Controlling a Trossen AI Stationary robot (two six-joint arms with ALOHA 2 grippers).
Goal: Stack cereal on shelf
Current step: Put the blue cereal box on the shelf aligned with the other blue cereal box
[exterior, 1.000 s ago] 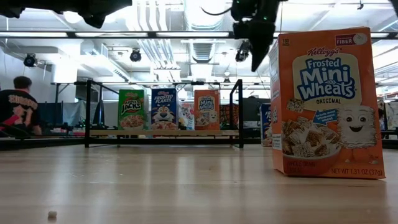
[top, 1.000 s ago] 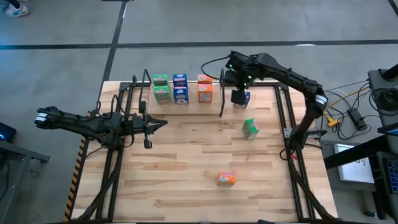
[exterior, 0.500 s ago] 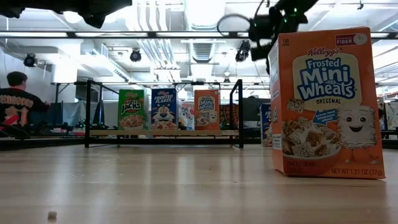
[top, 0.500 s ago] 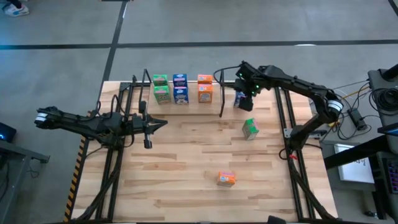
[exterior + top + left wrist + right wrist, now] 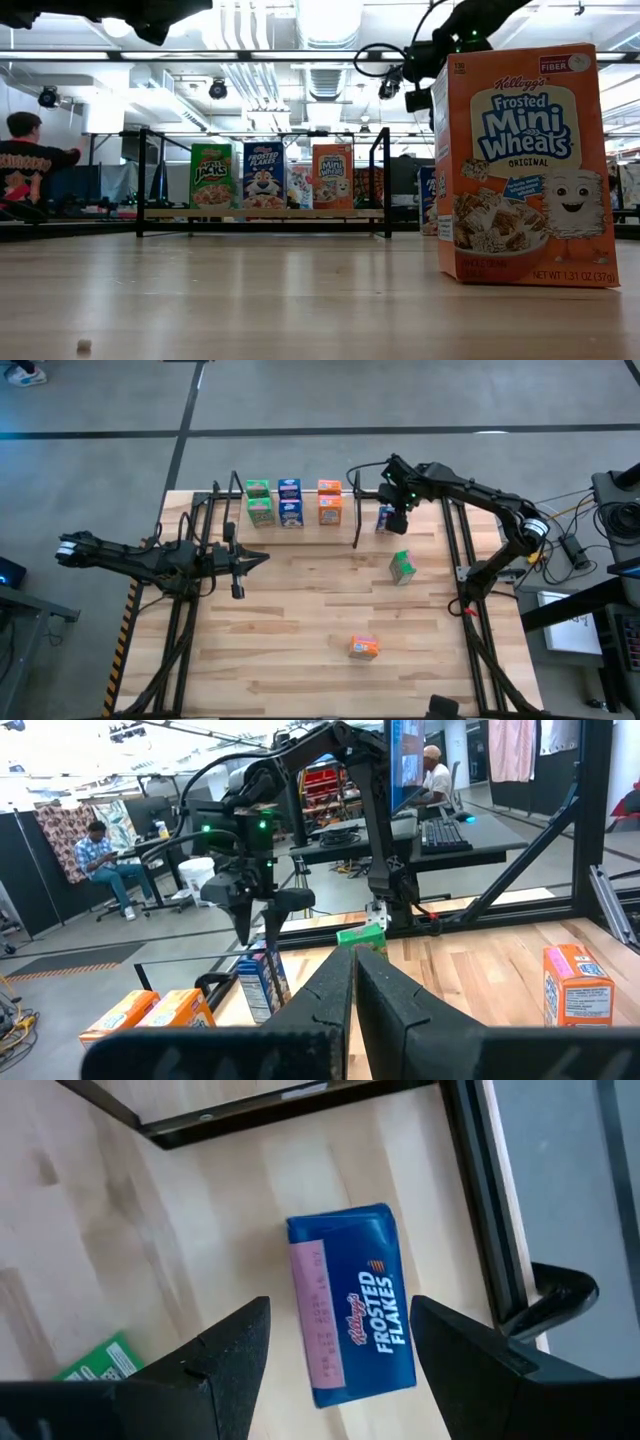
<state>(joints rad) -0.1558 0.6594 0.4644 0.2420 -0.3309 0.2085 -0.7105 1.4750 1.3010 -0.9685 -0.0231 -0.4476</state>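
The shelf at the far edge carries a green, a blue and an orange cereal box side by side, with another of the same colour behind each. Just right of it a loose blue cereal box stands on the table. My right gripper hovers open above this box, one finger to each side, touching nothing. Nearer lie a green box and an orange box. My left gripper waits shut at the table's left, level and holding nothing.
Black arm-mount frames run along the table's left and right sides. The shelf's black wire bracket stands close to the loose blue box. Bare wood lies in the table's middle. People sit beyond the table.
My right gripper has come down and shifted toward the table's right, ending over the loose blue box; its fingers have stayed open. No box has moved.
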